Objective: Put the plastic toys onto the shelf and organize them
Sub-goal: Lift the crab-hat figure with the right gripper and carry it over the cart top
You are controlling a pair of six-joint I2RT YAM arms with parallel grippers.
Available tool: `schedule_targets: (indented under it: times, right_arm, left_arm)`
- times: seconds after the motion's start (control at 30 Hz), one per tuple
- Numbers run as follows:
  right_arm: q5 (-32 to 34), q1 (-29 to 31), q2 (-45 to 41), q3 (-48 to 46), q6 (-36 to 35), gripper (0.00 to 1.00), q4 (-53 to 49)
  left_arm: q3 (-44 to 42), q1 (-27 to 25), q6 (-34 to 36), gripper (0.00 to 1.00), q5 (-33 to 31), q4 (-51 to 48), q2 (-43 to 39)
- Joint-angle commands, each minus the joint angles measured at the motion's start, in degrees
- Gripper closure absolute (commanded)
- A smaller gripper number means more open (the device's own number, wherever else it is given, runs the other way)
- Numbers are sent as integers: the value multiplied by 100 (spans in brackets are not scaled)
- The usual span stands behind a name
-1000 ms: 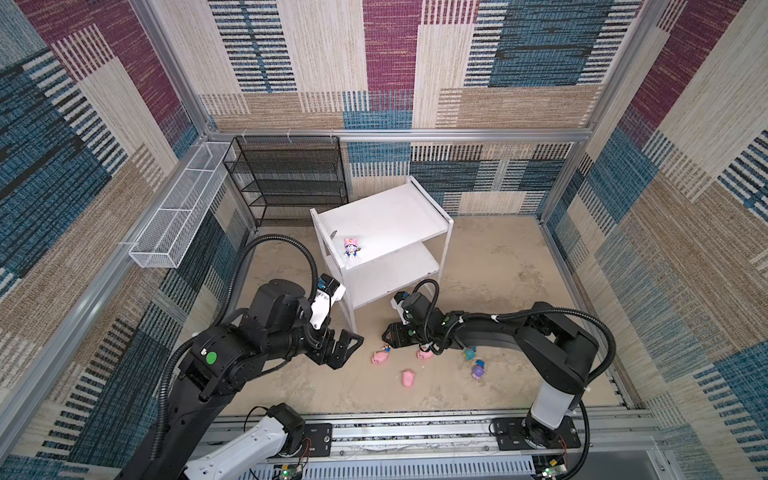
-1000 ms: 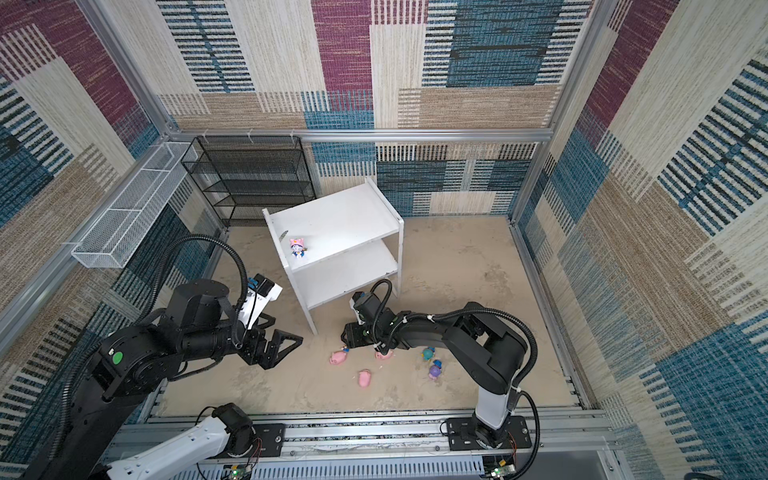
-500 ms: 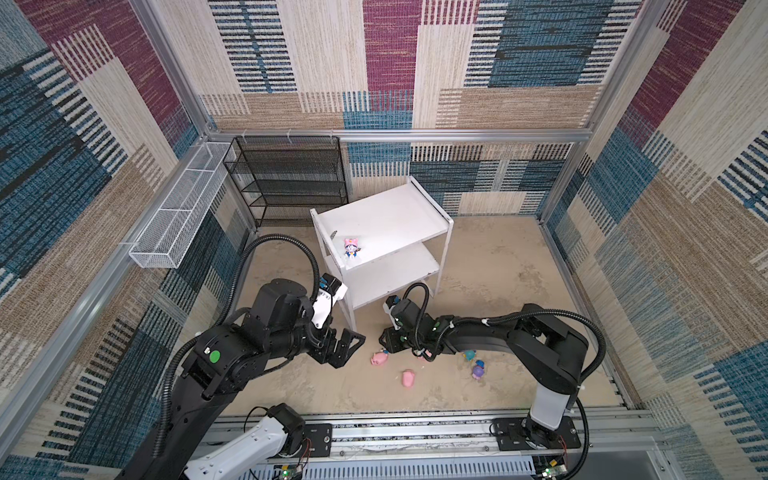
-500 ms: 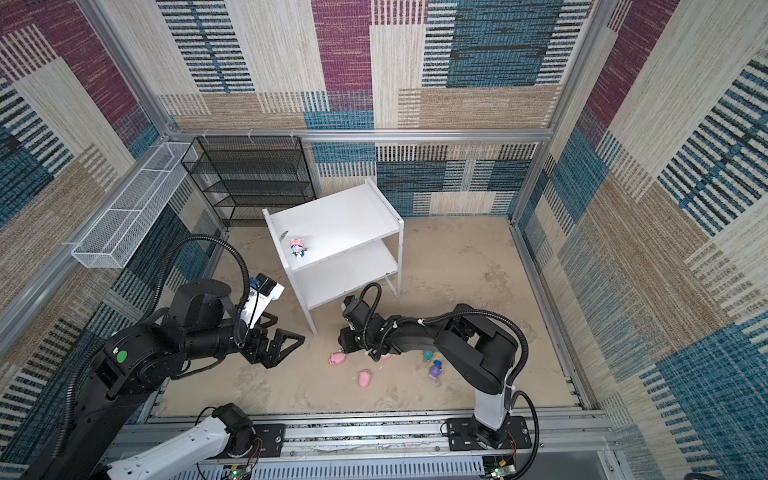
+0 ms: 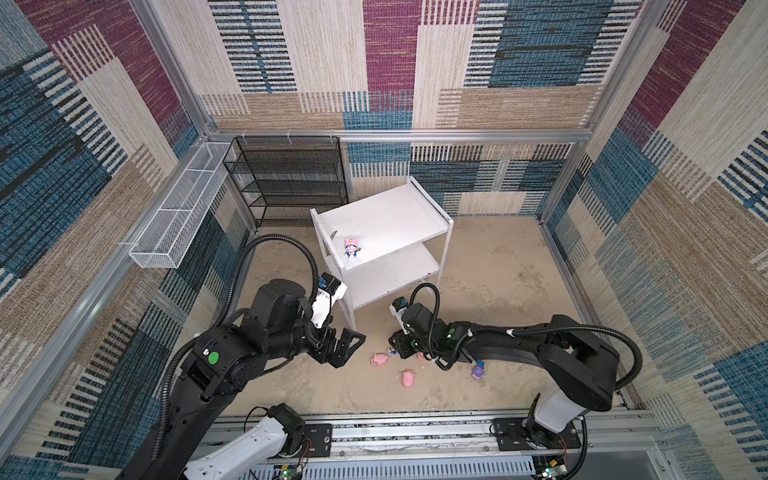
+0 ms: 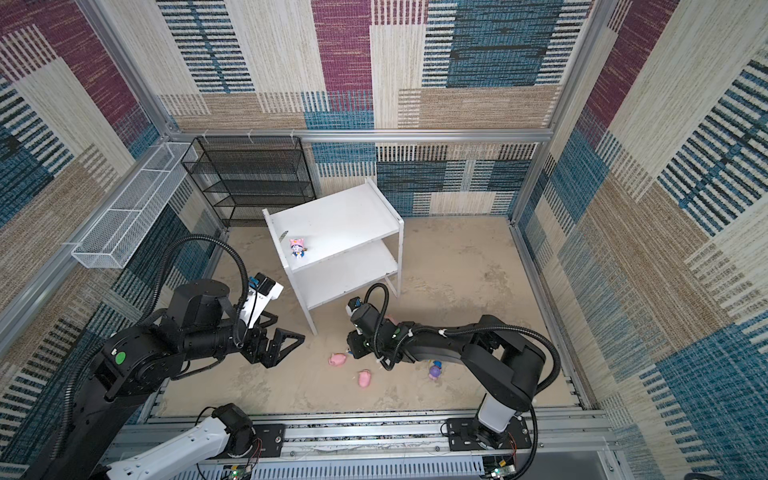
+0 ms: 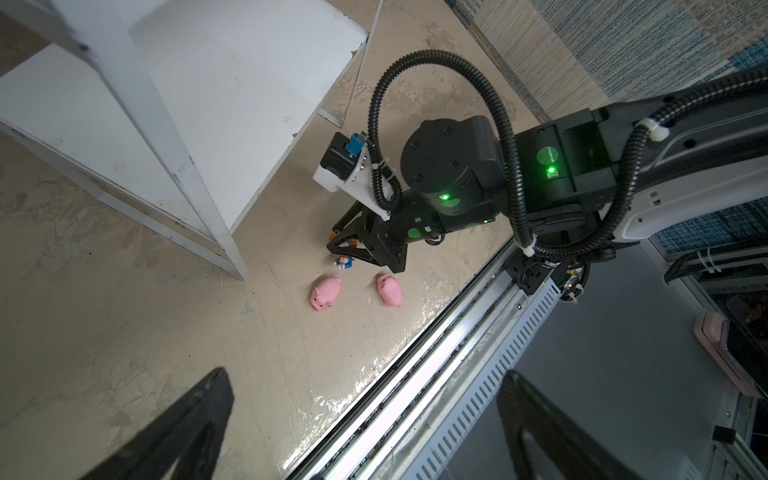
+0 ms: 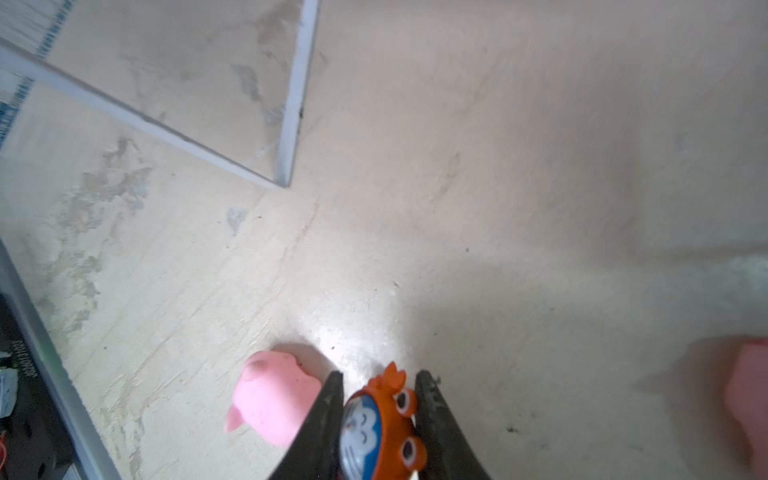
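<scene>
The right gripper (image 8: 380, 376) is squeezing a small plastic toy figure with an orange hood (image 8: 376, 424) and a blue-and-white face. The toy sits right between the two black fingers (image 8: 328, 415), and each finger presses on one side of it. The gripper is down low, close to the sandy-brown floor (image 8: 498, 208). I cannot tell if the toy is off the floor.

A plain pink plastic pig (image 8: 270, 399) lies on the floor just beside one finger, on its outer side. In a top view, a second pink plastic pig (image 5: 409, 378) lies near this gripper too, a little farther off. A small plastic toy figure with a purple hood (image 5: 478, 371) is on the floor farther to the right, beside the right arm.

The left gripper (image 5: 351, 351) is spread wide and holds nothing. It hangs above the floor with its tips pointing at the right gripper, and the first pig lies between the two.

The white two-level shelf (image 5: 395, 216), with flat boards and thin legs, stands just past both grippers. A small plastic toy figure with a pink hood (image 5: 351, 248) stands up on its top board, near the corner closest to the left gripper.
</scene>
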Motion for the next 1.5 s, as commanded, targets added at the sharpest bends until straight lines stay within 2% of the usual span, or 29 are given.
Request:
schedule_targets:
  times: [0.0,0.2,0.4,0.6,0.7,0.8,0.97,1.17,1.47]
  right_arm:
    - [91,18,-510,-311,-744,70,758]
    - [113,33,-1926,-873,-2022,70,1252]
    - [-113,33,-3362,-1043,-3448,70,1289]
    - [-336,33,-3928,-644,-4869,70,1210]
    - [-410,-23,-3787,-202,-5454,71,1090]
    - [-769,-284,-3459,382,-5859,72,792]
    - [-2067,-1015,-2905,1276,-6140,72,398]
    - [-3314,-1527,-1981,2608,-6827,76,-575]
    - [-3871,-1792,-966,3718,-7506,76,-1049]
  left_arm:
    - [42,2,-24,1,112,111,38]
    - [123,5,9,1,-13,112,73]
    - [190,6,35,0,-178,131,121]
    - [374,6,46,0,-246,146,212]
    - [563,5,86,1,-335,157,294]
    - [773,3,148,0,-406,196,376]
    - [1130,2,337,1,-772,267,497]
    - [1121,4,551,0,-1025,504,438]
    - [965,5,722,0,-1210,583,209]
